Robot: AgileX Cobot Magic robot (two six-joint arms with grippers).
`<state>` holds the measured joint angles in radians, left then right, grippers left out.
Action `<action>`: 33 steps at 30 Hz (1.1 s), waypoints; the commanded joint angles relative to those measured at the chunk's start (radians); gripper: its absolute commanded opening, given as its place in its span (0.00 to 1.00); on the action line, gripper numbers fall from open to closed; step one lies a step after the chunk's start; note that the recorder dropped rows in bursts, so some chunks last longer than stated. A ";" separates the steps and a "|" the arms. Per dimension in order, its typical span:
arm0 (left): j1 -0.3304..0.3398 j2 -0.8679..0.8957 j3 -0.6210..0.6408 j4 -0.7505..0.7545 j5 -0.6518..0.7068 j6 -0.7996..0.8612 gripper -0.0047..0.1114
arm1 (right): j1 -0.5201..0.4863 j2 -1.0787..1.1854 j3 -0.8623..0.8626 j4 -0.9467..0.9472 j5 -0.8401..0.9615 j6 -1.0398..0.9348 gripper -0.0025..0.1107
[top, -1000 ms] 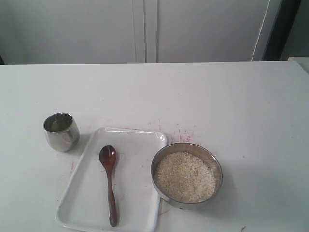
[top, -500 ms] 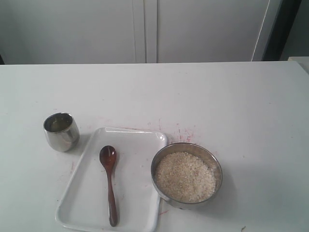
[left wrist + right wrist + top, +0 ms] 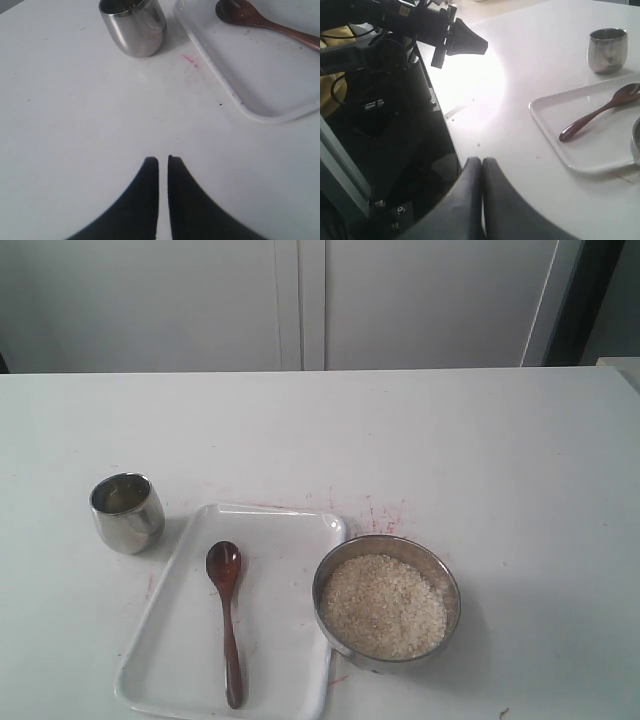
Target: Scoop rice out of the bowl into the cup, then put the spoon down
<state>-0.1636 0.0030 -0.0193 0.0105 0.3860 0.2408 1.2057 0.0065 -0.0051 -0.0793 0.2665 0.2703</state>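
The wide steel bowl (image 3: 387, 601) holds a mound of off-white rice (image 3: 382, 605) at the table's front right. A small steel cup (image 3: 127, 511) stands to the left. Between them the brown wooden spoon (image 3: 227, 618) lies on a white tray (image 3: 280, 540), oval end toward the back. In the left wrist view the cup (image 3: 133, 25) and spoon (image 3: 260, 20) lie beyond my left gripper (image 3: 163, 160), which is shut and empty over bare table. My right gripper (image 3: 482, 160) is shut and empty at the table's edge, with the spoon (image 3: 600, 112) and cup (image 3: 607, 49) further off. Neither gripper shows in the exterior view.
Faint pink marks (image 3: 370, 512) stain the table behind the tray and bowl. The right wrist view shows the other arm (image 3: 420, 22) and dark equipment beyond the table edge (image 3: 445, 120). A white cabinet wall (image 3: 300, 300) runs behind the table.
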 commanded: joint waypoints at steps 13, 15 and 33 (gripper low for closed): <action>0.000 -0.003 0.009 -0.002 0.033 -0.006 0.16 | -0.011 -0.007 0.005 -0.002 -0.002 -0.013 0.02; 0.000 -0.003 0.009 -0.002 0.033 -0.006 0.16 | -0.027 -0.007 0.005 -0.002 -0.002 -0.013 0.02; 0.000 -0.003 0.009 -0.002 0.033 -0.006 0.16 | -0.423 -0.007 0.005 -0.002 -0.002 -0.013 0.02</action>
<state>-0.1636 0.0030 -0.0193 0.0105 0.3860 0.2408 0.8449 0.0065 -0.0051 -0.0793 0.2680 0.2665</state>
